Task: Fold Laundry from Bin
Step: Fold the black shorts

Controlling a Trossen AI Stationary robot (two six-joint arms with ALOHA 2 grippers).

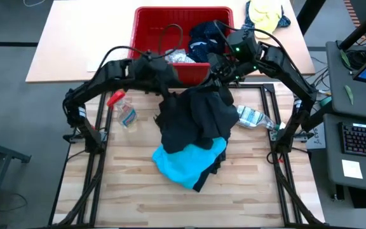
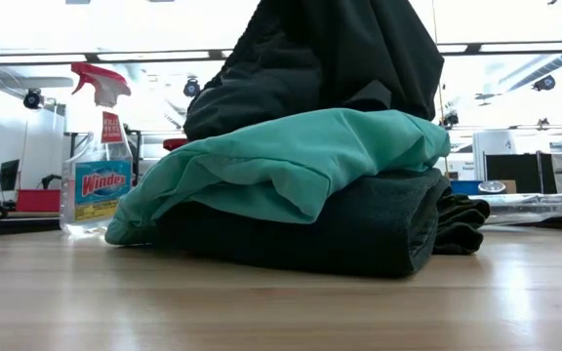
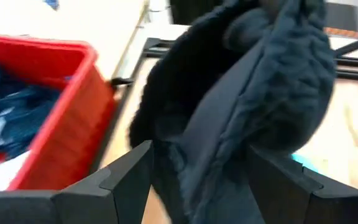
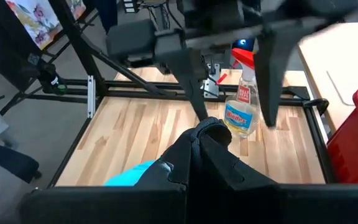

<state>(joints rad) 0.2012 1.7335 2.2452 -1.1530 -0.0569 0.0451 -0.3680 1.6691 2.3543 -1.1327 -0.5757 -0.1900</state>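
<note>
Nearby, spray bottle (image 1: 126,112) beside black garment (image 1: 192,117), turquoise garment (image 1: 186,162) beneath.

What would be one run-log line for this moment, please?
left gripper: open beside black garment | right gripper: shut on black garment | turquoise garment: on table | bin: still holds laundry

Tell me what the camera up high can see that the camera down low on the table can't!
Only the high view shows the red plastic bin with more clothes inside, both dark arms, and the left claw and right claw near a black garment. The low view shows more clearly the Windex label on the clear spray bottle and a folded dark cloth under the pile. Both show the turquoise garment, the black one and the wooden table.
</note>
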